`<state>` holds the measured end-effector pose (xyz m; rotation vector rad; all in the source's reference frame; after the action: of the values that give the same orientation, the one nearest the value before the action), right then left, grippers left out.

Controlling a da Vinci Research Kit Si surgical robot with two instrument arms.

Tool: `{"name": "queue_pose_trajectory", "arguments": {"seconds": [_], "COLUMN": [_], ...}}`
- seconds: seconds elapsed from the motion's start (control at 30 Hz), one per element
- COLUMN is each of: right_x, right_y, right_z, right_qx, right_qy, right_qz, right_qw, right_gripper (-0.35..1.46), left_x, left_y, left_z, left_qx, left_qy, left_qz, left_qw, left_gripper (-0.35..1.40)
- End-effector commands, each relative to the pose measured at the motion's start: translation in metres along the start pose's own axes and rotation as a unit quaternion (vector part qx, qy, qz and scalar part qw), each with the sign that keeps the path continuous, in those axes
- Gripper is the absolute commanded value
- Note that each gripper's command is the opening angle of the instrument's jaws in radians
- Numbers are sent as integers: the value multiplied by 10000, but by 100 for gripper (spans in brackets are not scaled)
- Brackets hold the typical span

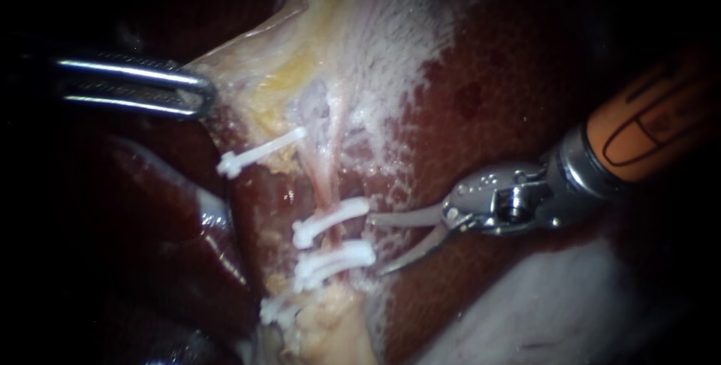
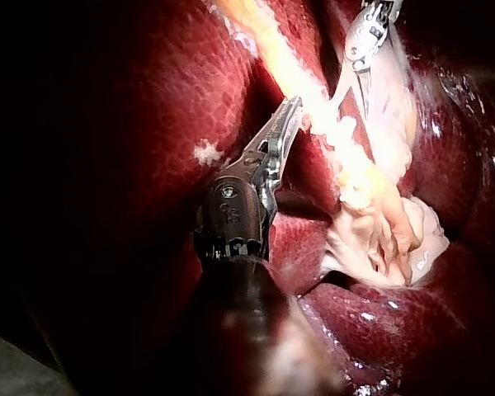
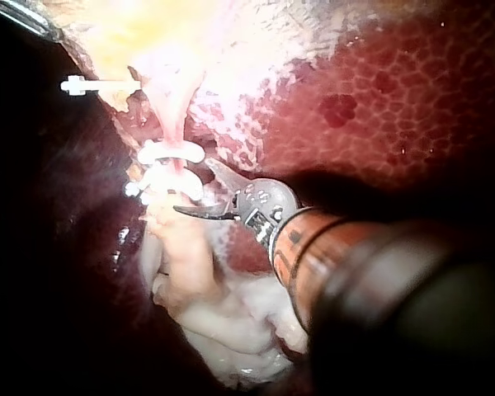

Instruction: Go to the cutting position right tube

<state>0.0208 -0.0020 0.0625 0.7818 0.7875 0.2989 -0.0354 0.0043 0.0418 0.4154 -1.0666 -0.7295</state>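
A pink tube [image 1: 324, 177] runs down from the pale gallbladder tissue [image 1: 353, 27]. Two white clips [image 1: 330, 218] [image 1: 334, 260] cross it one below the other. A third clip [image 1: 263, 151] sits up and to the left, and another [image 1: 274, 309] lies lower. My right instrument [image 1: 375, 245] has curved blades standing open just right of the two clips' ends, not touching the tube. In the right wrist view the blades [image 3: 194, 190] lie beside the clips [image 3: 169, 169]. My left instrument [image 1: 203, 93] is shut on the pale tissue edge at upper left, also in its wrist view [image 2: 290, 111].
Dark red liver [image 1: 511, 87] lies right of and behind the tube, with another lobe [image 1: 173, 215] at left. White fatty tissue [image 1: 330, 327] gathers below the clips. A pale sheet [image 1: 556, 305] lies under the right instrument's shaft.
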Motion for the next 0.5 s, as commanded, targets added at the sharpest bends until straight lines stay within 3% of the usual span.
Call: {"name": "queue_pose_trajectory", "arguments": {"seconds": [0.03,0.3,0.5], "right_x": [1,14,16], "right_y": [1,6,7], "right_z": [2,18,25], "right_qx": [-7,21,140], "right_qy": [3,-19,-97], "right_qz": [2,45,70], "right_qw": [10000,10000,9998], "right_gripper": [96,88,76], "left_x": [0,-1,-1], "left_y": [-1,-5,-6], "left_z": [0,1,2], "left_qx": [-2,-18,-10], "left_qy": [-14,-17,-16], "left_qz": [-3,23,22], "left_qw": [10000,10000,10000], "left_gripper": [-35,-35,-35]}}
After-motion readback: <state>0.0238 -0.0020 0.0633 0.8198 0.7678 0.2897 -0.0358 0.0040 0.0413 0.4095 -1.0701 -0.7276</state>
